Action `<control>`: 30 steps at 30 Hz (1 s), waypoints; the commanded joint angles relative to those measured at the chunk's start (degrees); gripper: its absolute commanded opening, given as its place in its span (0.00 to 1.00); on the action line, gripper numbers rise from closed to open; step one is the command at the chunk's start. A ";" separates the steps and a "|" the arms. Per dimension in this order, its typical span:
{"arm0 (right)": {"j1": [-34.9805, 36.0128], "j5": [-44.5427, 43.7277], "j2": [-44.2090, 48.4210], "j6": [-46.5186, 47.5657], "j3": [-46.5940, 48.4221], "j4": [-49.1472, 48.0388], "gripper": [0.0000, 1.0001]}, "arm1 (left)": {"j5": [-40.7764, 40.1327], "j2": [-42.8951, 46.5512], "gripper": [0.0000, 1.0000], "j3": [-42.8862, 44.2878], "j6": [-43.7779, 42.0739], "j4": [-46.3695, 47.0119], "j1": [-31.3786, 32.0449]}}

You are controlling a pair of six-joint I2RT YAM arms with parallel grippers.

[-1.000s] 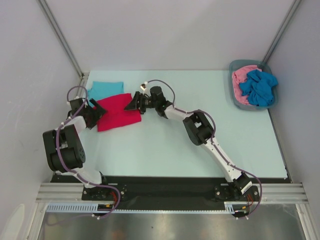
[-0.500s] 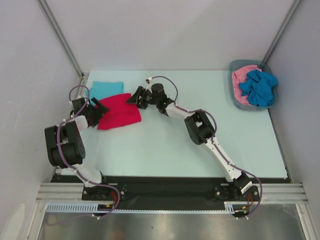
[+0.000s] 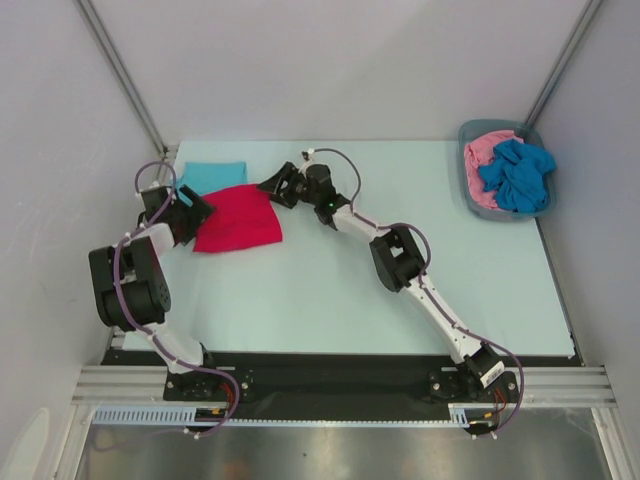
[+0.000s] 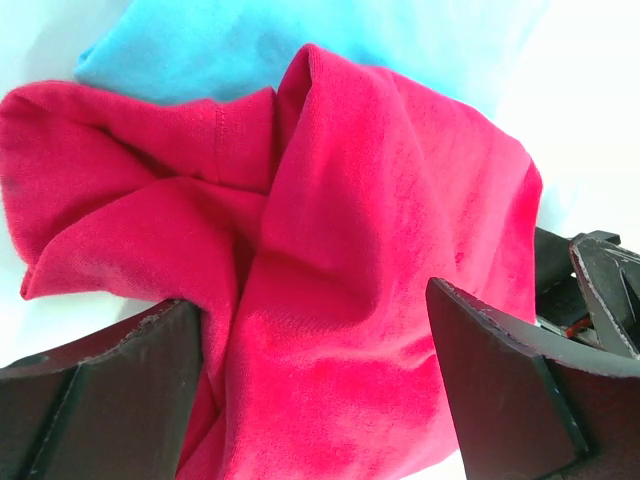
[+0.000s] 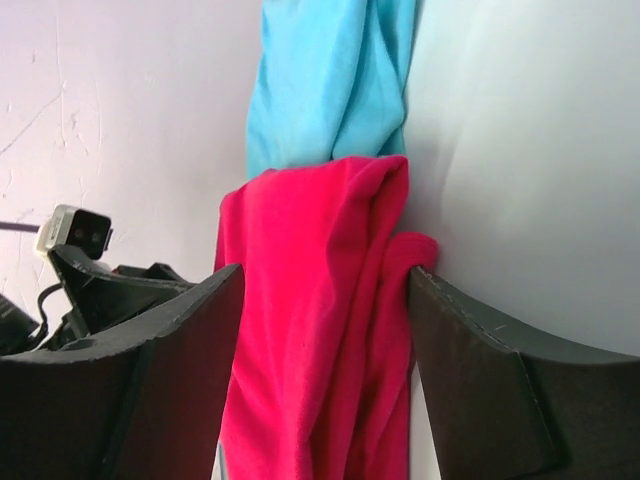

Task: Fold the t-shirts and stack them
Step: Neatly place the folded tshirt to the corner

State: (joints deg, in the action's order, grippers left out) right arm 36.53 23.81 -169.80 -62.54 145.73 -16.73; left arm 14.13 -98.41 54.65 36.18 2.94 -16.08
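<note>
A bright red t-shirt [image 3: 238,218] lies folded at the back left of the table, its far edge overlapping a folded light teal t-shirt [image 3: 210,177]. My left gripper [image 3: 190,213] is at the red shirt's left edge, jaws open wide with red cloth [image 4: 380,200] between them. My right gripper [image 3: 273,187] is at its far right corner, also open, straddling the red folds [image 5: 300,250]. The teal shirt shows beyond in both wrist views [image 4: 250,40] [image 5: 330,80]. A pink shirt [image 3: 482,160] and a deeper blue shirt [image 3: 515,172] lie crumpled in the bin.
The grey plastic bin [image 3: 470,131] stands at the back right corner. The pale table [image 3: 330,290] is walled on the left, back and right. The two arms reach in from either side of the red shirt.
Both grippers have moved towards the back of the table. The red shirt has shifted back with them and now lies flatter, covering the teal shirt's near edge.
</note>
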 commanded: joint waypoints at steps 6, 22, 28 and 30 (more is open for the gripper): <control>2.40 1.93 -0.19 -0.39 -3.78 -4.01 0.69 | 1.25 -0.73 0.92 0.81 1.08 3.83 0.34; 1.35 2.99 7.11 2.95 -14.51 -5.24 0.00 | 2.04 -0.38 0.56 0.80 0.82 4.09 0.43; 1.26 3.26 7.99 2.34 -15.57 -7.61 0.00 | 0.46 -0.64 0.23 3.61 -0.85 2.16 0.87; 1.17 3.17 7.73 1.73 -14.26 -8.49 0.00 | -0.68 -1.34 0.16 5.98 -1.73 1.02 1.13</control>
State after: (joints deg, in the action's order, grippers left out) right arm 37.80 25.56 -164.59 -61.30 131.13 -25.19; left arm 14.17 -99.35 55.94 36.25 2.85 -15.68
